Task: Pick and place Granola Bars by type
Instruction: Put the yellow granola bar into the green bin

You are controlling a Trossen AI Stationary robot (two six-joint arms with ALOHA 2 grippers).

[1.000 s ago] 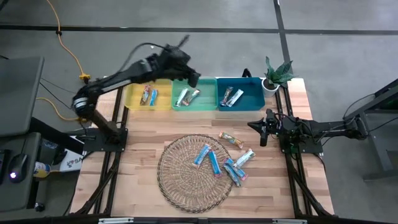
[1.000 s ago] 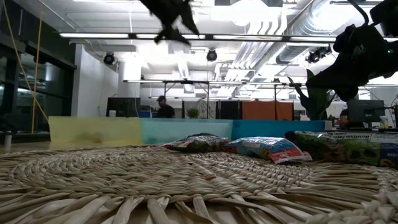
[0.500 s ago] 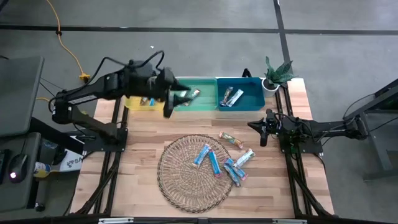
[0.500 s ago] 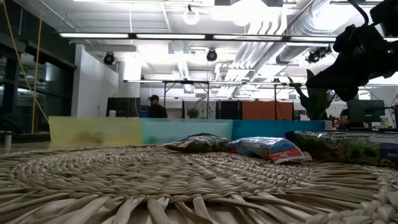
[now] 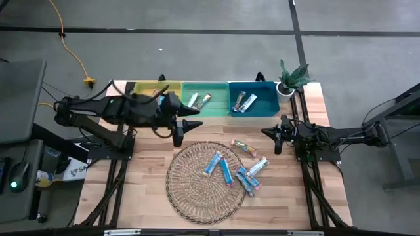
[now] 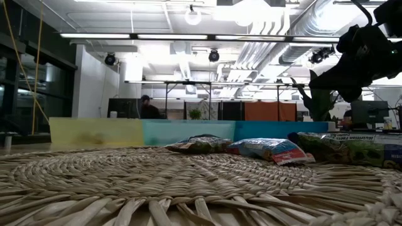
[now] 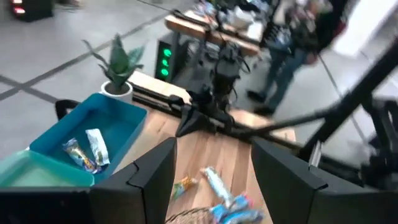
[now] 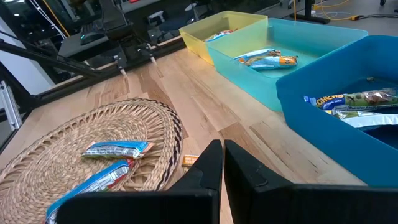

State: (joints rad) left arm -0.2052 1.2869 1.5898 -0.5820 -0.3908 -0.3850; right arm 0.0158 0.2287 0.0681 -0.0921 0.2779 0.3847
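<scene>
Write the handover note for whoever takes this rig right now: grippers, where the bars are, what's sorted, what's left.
Left gripper: open, empty, above the table between the bins and the wicker mat.
Right gripper: shut, empty, waiting at the table's right edge.
Done: bars lie in all three bins, two each in the teal bin and the blue bin; the yellow bin is partly hidden by the left arm.
Left: two blue bars on the mat, an orange-brown bar beside it, and a cluster of blue and silver bars at its right edge.
</scene>
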